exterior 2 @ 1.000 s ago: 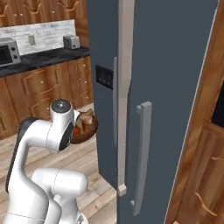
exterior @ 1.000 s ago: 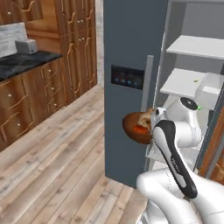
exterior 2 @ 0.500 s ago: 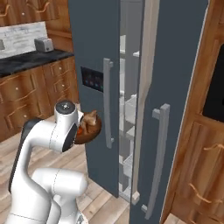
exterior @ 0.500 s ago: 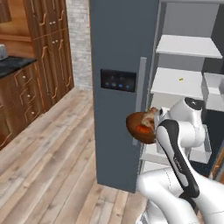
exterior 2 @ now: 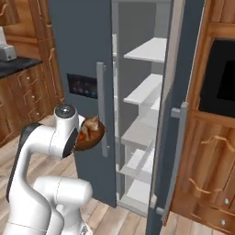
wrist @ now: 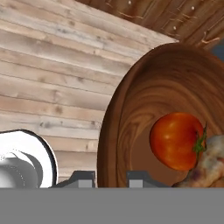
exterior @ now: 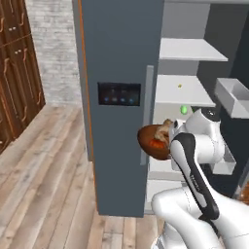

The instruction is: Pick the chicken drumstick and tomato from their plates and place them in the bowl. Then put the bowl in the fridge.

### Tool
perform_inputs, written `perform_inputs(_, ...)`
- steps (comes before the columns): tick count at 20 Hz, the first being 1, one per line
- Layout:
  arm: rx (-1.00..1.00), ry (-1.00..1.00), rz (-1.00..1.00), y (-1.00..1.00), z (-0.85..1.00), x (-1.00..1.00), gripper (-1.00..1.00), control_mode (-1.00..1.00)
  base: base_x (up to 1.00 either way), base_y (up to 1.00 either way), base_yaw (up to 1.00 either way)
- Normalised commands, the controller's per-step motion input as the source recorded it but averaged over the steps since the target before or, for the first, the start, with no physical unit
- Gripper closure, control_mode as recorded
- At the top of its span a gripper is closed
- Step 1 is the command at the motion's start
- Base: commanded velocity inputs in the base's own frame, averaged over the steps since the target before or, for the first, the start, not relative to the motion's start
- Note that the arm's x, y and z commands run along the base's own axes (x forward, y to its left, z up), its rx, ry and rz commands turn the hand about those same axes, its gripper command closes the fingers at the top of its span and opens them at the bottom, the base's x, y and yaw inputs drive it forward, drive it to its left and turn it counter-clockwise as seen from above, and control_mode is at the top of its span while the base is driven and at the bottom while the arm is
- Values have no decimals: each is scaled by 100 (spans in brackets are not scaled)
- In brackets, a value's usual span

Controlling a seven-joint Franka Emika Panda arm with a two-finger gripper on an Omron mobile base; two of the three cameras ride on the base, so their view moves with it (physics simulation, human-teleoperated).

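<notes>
The two small dark fingers [wrist: 111, 178] pinch the near rim of the round, deep, reddish-brown wooden bowl [wrist: 131, 122], one tip on each side of its wall. Inside the bowl lie the small round red-orange tomato [wrist: 176, 141] and, touching it, the golden-brown chicken drumstick [wrist: 209, 165]. The bowl [exterior: 151, 142] is held in the air just in front of the tall slate-grey fridge [exterior: 121, 58], beside its long grey handle [exterior: 147, 114], near the open compartment's white shelves [exterior 2: 146, 89].

Center-left, the bowl [exterior 2: 92, 137] with tomato [exterior 2: 81, 136] and chicken drumstick [exterior 2: 93, 124] is held in front of the closed left fridge [exterior 2: 87, 59] door.
</notes>
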Motion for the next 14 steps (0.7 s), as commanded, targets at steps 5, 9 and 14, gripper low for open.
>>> perform_inputs(5,0,0,0,0,0,0,100,100,-3,40,-57)
perform_inputs(9,0,0,0,0,0,0,100,100,-1,46,-52)
perform_inputs(14,0,0,0,0,0,0,100,100,-1,52,-37)
